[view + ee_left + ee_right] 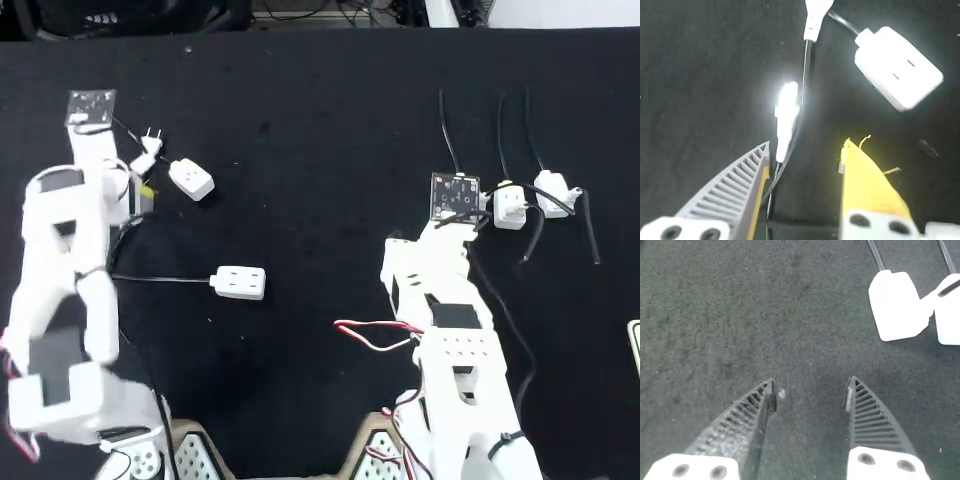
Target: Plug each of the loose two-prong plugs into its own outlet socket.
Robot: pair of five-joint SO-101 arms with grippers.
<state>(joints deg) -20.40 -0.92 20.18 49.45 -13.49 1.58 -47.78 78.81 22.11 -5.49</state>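
Observation:
A loose white two-prong plug [150, 140] lies at the far left, its thin black cable [802, 85] trailing toward my left arm [75, 230]. A white outlet socket [190, 178] lies just right of it, its two slots facing up [897, 67]. My left gripper [805, 150] is open just short of both, and the cable, with a bright white piece [786, 117] on it, runs between its fingertips. A second white socket [240, 282] on a black cable lies nearer the table's middle. My right gripper [812, 387] is open over bare cloth, near two white sockets [510, 205] [553, 190].
A black cloth [320, 150] covers the table. Black cables [448, 125] run from the right-hand sockets toward the far edge. A red and white wire [365, 335] loops off the right arm's base. A pale object [634, 345] sits at the right edge.

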